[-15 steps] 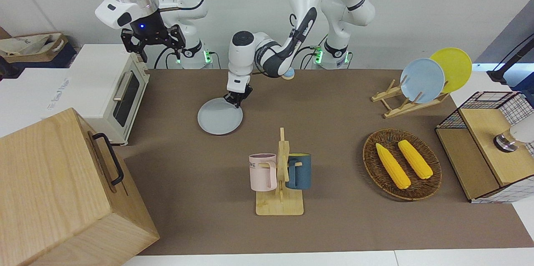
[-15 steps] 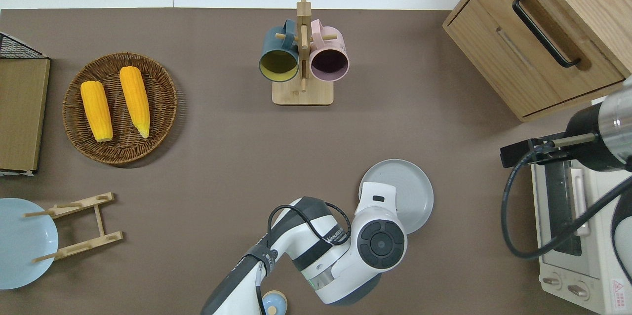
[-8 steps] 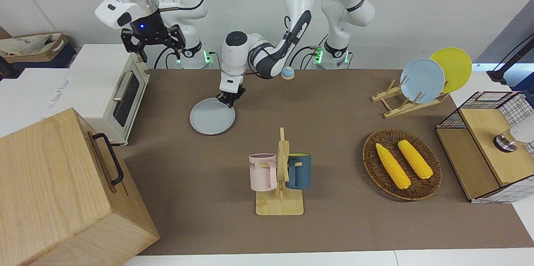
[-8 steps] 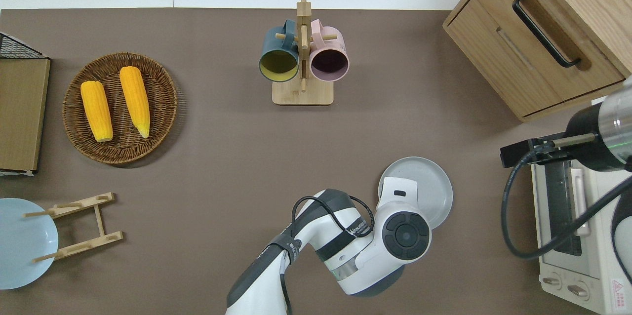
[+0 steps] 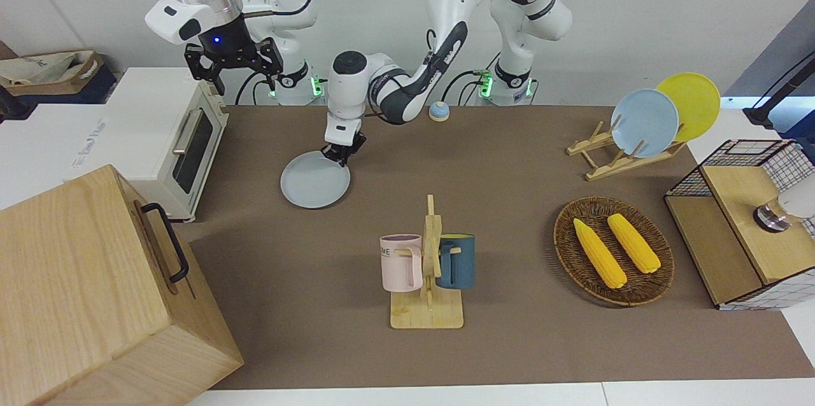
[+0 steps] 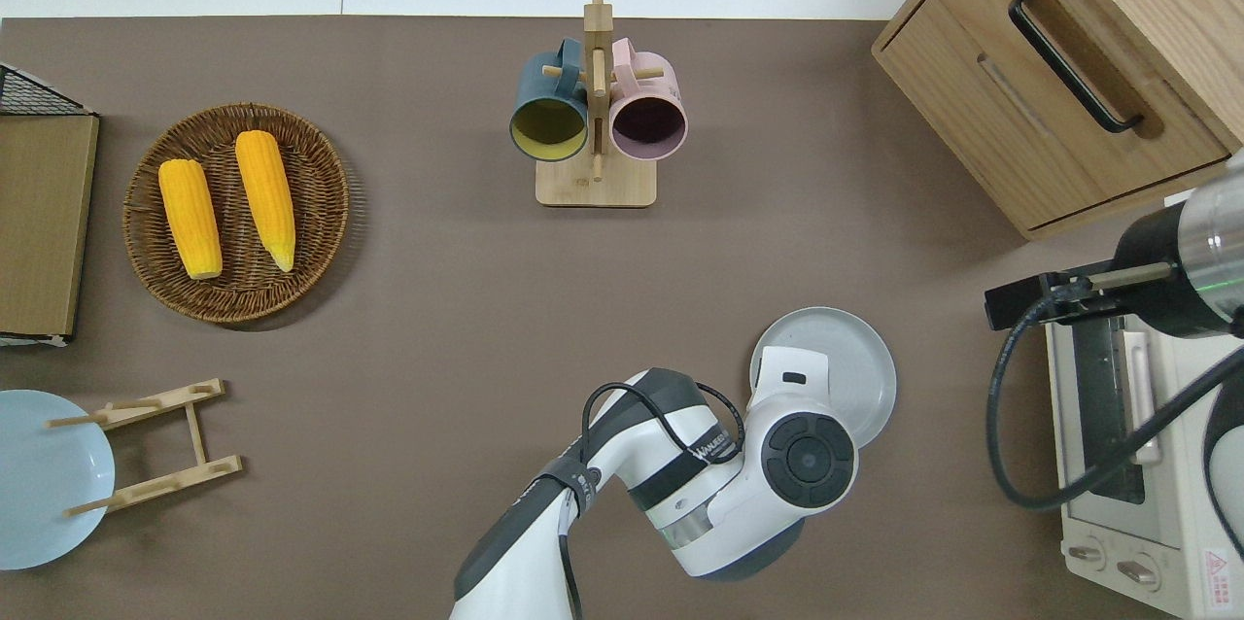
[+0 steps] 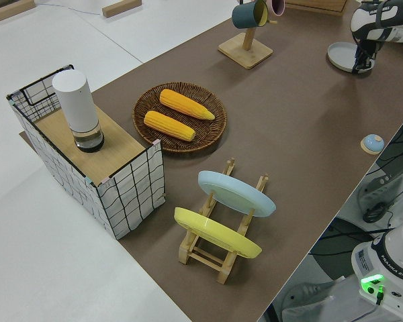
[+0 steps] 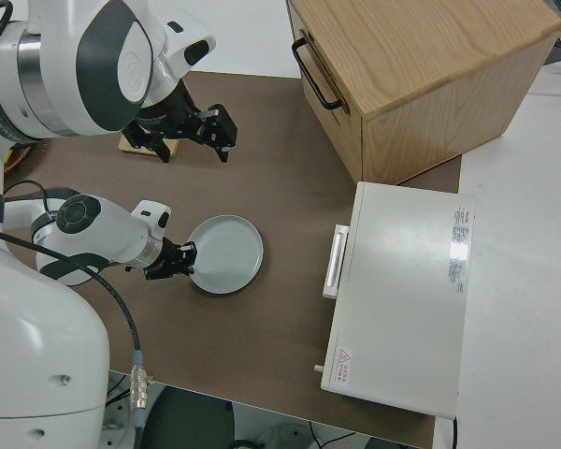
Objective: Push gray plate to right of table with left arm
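The gray plate [image 5: 312,184] lies flat on the brown table [image 5: 509,202], between the mug rack and the toaster oven; it also shows in the overhead view [image 6: 860,362] and the right side view [image 8: 229,253]. My left gripper [image 5: 335,156] is down at table height. It touches the plate's rim on the side nearest the robots and toward the left arm's end, as the right side view [image 8: 185,260] shows. In the overhead view the wrist hides it and part of the plate. My right gripper [image 5: 234,72] is open and parked.
A white toaster oven [image 5: 184,139] and a wooden cabinet [image 5: 95,285] stand at the right arm's end. A mug rack [image 5: 428,266] stands mid-table. A corn basket [image 5: 612,250], a plate rack [image 5: 621,158] and a wire shelf box [image 5: 745,221] stand at the left arm's end. A small bell [image 5: 438,112] sits near the robots.
My left gripper has slid toward the right arm's end of the table, and the gray plate has moved with it, closer to the toaster oven. The right arm has not moved.
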